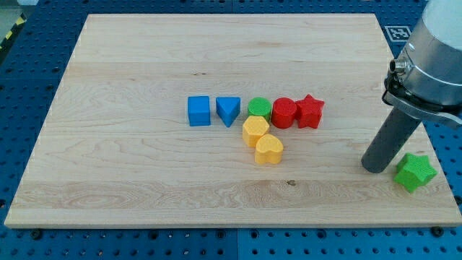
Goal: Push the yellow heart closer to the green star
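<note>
The yellow heart point(269, 150) lies near the board's middle, just below and right of a yellow hexagon point(255, 131). The green star point(415, 172) sits near the board's right edge, low in the view. My tip point(375, 167) rests on the board just left of the green star, close to it but with a small gap. The tip is far to the right of the yellow heart.
A row of blocks lies above the heart: blue cube point(199, 111), blue triangle point(228, 110), green cylinder point(259, 108), red cylinder point(284, 113), red star point(310, 111). The wooden board point(144, 180) ends just right of the green star. The arm's grey body point(433, 50) hangs over the right edge.
</note>
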You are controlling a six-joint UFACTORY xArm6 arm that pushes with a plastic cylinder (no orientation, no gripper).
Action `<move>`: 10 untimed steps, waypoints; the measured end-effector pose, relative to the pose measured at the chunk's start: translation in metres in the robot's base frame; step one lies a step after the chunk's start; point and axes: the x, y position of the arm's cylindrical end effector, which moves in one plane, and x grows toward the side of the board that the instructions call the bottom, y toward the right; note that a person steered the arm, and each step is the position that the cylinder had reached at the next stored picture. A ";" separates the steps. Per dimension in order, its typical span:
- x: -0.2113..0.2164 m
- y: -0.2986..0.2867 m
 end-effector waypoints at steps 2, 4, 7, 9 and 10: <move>0.004 -0.031; 0.014 -0.077; 0.000 -0.181; -0.025 -0.138; -0.026 -0.122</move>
